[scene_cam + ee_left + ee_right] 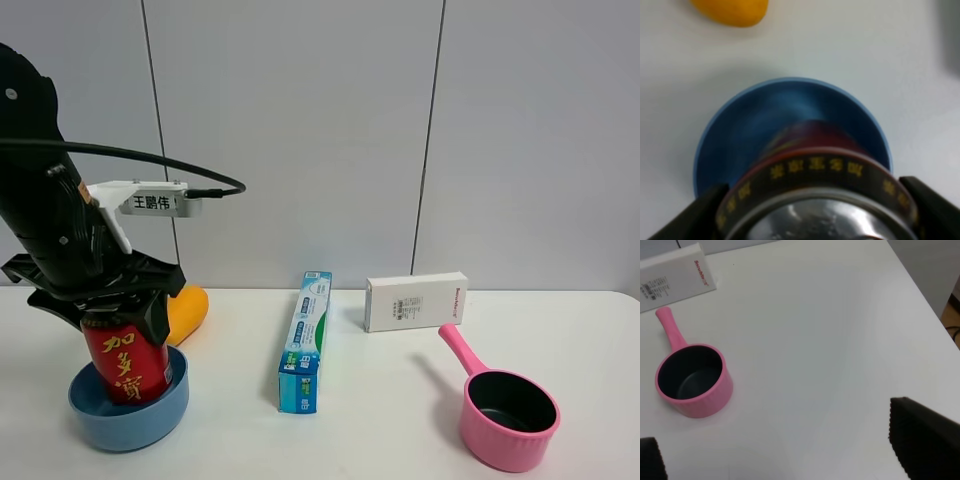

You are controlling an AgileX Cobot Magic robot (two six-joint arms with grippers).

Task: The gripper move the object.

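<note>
Over the white table (400, 430) the right gripper (790, 455) hangs empty with its fingers apart, near the pink saucepan (710, 397). The left gripper (105, 318) is clamped on the upper band of the red can (125, 365). The can sits slightly tilted inside the blue bowl (160, 415), with the orange fruit (190, 308) just behind; whether its base rests on the bowl floor I cannot tell. In my judgement the move needs a firm hold and a straight lift until the base clears the rim before any sideways travel, or the tilted can may catch the bowl and drag it.
</note>
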